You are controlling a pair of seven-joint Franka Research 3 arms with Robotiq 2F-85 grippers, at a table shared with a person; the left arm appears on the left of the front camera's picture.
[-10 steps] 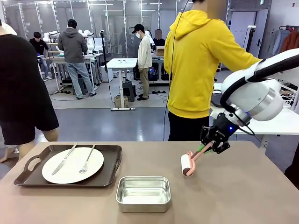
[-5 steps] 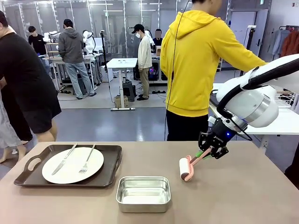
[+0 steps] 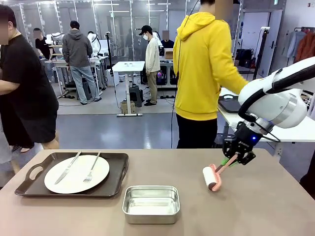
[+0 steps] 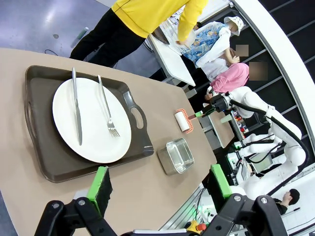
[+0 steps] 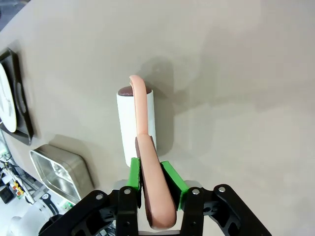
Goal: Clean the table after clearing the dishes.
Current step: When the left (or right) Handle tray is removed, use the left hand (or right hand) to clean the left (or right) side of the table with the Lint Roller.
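On the left of the grey-brown table [image 3: 256,206] lies a dark brown tray [image 3: 115,183] carrying a white plate [image 3: 74,176] with a knife [image 3: 67,167] and a fork [image 3: 91,168]. My right gripper [image 3: 232,161] is shut on the pink handle of a white lint roller [image 3: 210,178], whose roll rests on the tabletop right of centre. In the right wrist view the handle [image 5: 153,191] sits clamped between the green pads [image 5: 170,178], with the roll [image 5: 129,125] ahead. My left gripper [image 4: 161,183] hangs open high above the table, looking down on the tray [image 4: 51,162] and plate [image 4: 91,132].
A shiny steel tin [image 3: 150,204] stands at the front middle of the table, between tray and roller. A person in a yellow hoodie [image 3: 204,69] stands at the far edge, turned toward a white side table [image 3: 295,132]. Other people move about behind.
My right gripper has dragged the lint roller to the right across the tabletop. The person in yellow has turned further toward the side table. The tray and tin have stayed put.
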